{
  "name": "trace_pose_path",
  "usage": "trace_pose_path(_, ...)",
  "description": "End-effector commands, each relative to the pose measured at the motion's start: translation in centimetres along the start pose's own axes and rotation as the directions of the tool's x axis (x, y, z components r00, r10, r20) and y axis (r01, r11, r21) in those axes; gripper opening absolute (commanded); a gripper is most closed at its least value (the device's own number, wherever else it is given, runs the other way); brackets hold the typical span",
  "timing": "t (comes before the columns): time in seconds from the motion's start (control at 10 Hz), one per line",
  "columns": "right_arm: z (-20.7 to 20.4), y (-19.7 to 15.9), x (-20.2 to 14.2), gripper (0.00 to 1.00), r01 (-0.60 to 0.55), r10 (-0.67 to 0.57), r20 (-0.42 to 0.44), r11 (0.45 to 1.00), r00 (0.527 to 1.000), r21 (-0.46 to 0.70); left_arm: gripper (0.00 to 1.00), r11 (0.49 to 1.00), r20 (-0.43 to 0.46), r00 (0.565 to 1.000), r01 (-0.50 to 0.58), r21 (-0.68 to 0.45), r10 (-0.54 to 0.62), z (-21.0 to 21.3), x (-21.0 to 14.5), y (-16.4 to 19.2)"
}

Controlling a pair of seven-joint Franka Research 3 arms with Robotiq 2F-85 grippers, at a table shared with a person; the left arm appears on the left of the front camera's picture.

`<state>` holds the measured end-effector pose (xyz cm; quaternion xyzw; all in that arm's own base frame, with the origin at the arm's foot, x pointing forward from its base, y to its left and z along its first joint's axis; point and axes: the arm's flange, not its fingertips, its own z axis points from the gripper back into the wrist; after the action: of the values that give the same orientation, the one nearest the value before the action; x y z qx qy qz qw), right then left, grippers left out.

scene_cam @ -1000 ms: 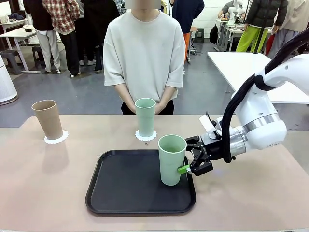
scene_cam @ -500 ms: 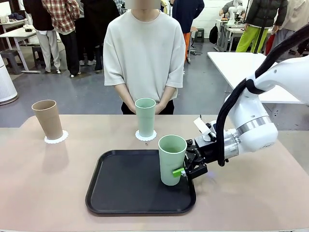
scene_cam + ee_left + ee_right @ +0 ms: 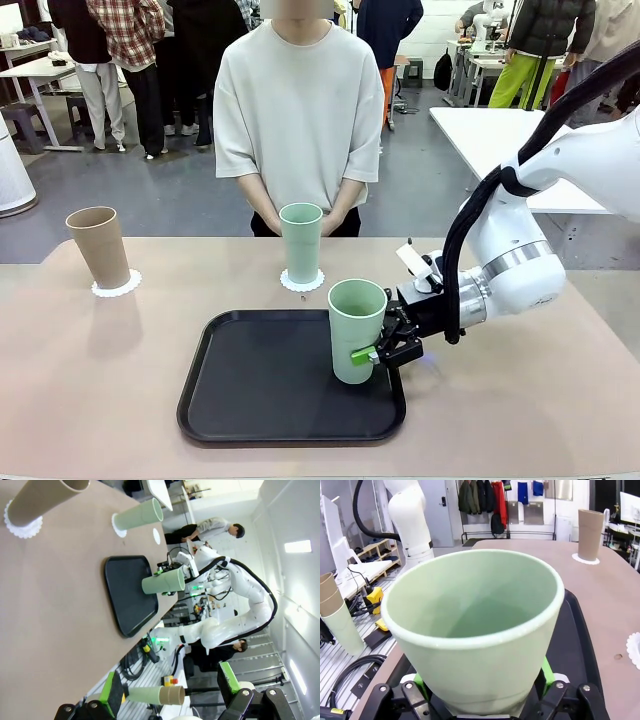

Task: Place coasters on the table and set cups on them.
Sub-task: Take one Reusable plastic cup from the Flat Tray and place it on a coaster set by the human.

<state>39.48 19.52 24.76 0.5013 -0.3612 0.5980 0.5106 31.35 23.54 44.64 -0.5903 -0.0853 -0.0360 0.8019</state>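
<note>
Step in hand: picking up the last green cup [image 3: 356, 329], upright on the tray [image 3: 250, 385]. Right claw [image 3: 378, 352] brackets its lower wall, pads apparently just short of contact. Left claw [image 3: 170, 690] idle, wide. Next: close, lift, carry to the counter [image 3: 100, 390]; one free coaster evident.

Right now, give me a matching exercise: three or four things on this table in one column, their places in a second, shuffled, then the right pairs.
Things:
1. tan-brown cup
2. far pale green cup
3. near pale green cup
4. right end effector

Places:
A. on the black tray, with no coaster under it
B. on a coaster near the table's left end
C. around the lower part of a cup on the tray
D. on a coaster in front of the person

Pairs: 1-B, 2-D, 3-A, 4-C
</note>
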Motion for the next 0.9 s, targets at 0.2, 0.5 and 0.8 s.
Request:
trace_pose_path(0.2,-0.2,-0.3,-0.3,0.38,-0.029,0.029,0.021,1.000,0.999,0.007,1.00,1.000,0.012,1.000,0.009,-0.015,-0.009,0.1,-0.1,-0.2)
trace_pose_path(0.5,1.3,0.8,1.8,0.00,-0.017,0.017,-0.012,1.000,1.000,0.013,1.00,1.000,0.012,1.000,0.009,-0.015,-0.009,0.1,-0.1,-0.2)
trace_pose_path(0.8,8.0,3.4,12.2,0.00,0.048,-0.048,-0.087,0.999,0.995,-0.004,1.00,1.000,0.012,1.000,0.009,-0.015,-0.009,0.1,-0.1,-0.2)
